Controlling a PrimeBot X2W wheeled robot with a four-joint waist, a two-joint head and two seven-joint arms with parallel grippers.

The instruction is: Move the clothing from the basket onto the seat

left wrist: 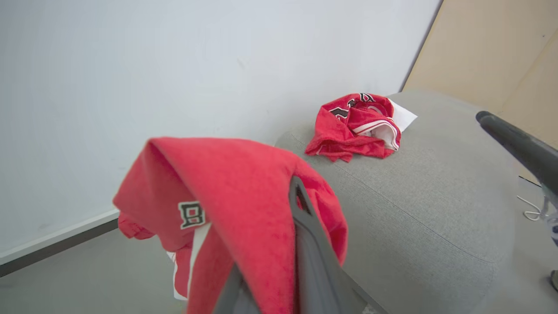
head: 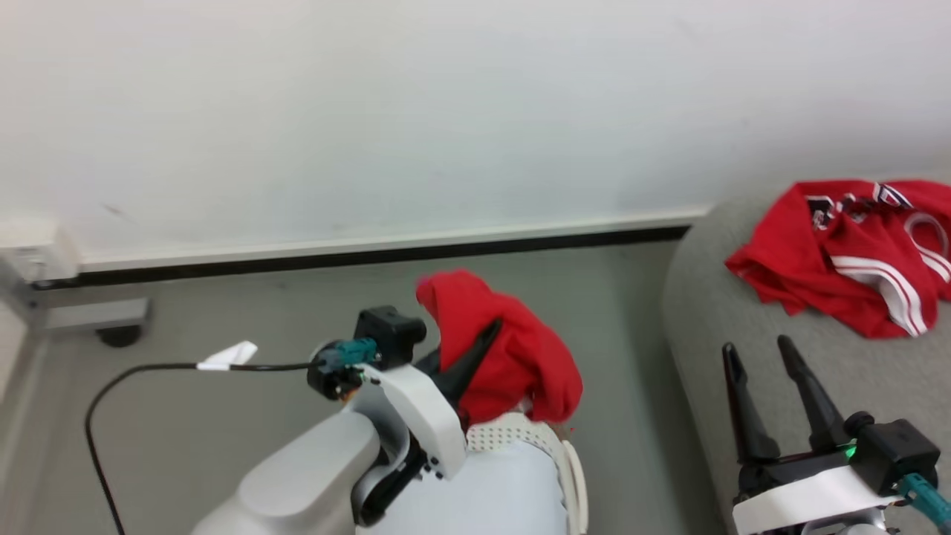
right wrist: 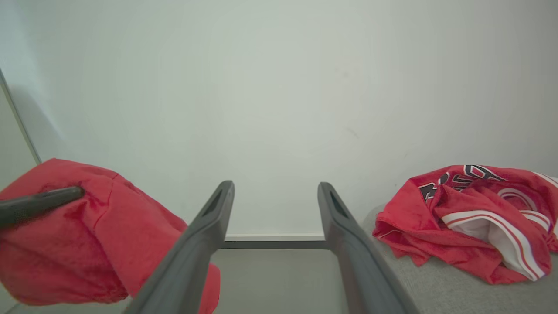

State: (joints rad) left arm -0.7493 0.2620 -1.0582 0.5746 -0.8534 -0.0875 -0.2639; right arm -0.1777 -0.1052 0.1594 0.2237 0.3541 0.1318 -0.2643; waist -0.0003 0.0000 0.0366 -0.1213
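Observation:
A red garment of the clothing (head: 520, 357) hangs from my left gripper (head: 483, 345), which is shut on it above the basket (head: 520, 435); just the basket's white perforated rim shows. The left wrist view has this garment (left wrist: 235, 187) draped over my fingers (left wrist: 307, 218), with a white stripe and a letter patch. Another red garment with white stripes and lettering (head: 847, 253) lies crumpled on the grey seat (head: 713, 297). My right gripper (head: 756, 348) is open and empty over the seat's left edge, short of that garment (right wrist: 471, 218).
A white wall with a dark baseboard (head: 371, 256) runs behind. A black cable with a white tag (head: 226, 357) crosses the grey floor at left, near a grey unit on a caster (head: 96, 316). A pale cushion (head: 498, 490) lies in the basket.

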